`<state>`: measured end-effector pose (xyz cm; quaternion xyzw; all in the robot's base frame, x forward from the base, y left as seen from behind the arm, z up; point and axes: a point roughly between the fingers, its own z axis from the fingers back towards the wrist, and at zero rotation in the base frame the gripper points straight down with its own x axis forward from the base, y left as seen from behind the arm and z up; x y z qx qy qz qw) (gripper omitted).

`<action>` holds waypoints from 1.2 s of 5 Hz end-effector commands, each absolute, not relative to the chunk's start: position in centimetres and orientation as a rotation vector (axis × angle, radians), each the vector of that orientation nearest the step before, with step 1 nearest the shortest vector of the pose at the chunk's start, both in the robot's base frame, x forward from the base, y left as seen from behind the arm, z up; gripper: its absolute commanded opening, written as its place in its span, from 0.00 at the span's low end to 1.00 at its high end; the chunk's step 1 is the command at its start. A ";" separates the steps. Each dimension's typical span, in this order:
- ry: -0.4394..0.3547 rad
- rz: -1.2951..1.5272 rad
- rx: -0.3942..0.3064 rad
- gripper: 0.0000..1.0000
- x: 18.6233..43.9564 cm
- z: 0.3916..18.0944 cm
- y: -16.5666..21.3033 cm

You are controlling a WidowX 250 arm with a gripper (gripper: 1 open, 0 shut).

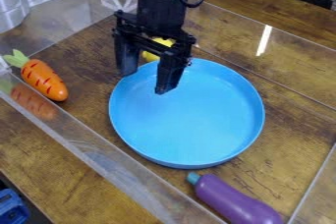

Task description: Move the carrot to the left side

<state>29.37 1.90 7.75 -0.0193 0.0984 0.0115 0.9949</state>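
You've got the gripper (147, 79) spread wide over the plate (187, 120) rim, nothing visibly held; carrot (43, 79) is well off to the jaws' image-left by the clear wall (82, 141), so a low sideways approach could snag that wall.

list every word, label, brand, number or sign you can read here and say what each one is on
None: no word, label, brand, number or sign can be read in this view.
The toy carrot, the blue plate, the purple toy eggplant and the claw show no readable lettering.
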 end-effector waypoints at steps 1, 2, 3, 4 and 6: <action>0.171 0.061 -0.046 1.00 29.7 8.2 2.6; 0.177 0.087 -0.053 1.00 29.7 7.8 2.9; 0.186 0.104 -0.058 1.00 29.7 7.4 3.1; 0.186 0.137 -0.068 1.00 29.6 7.1 3.4; 0.180 0.211 -0.091 1.00 29.6 6.7 4.3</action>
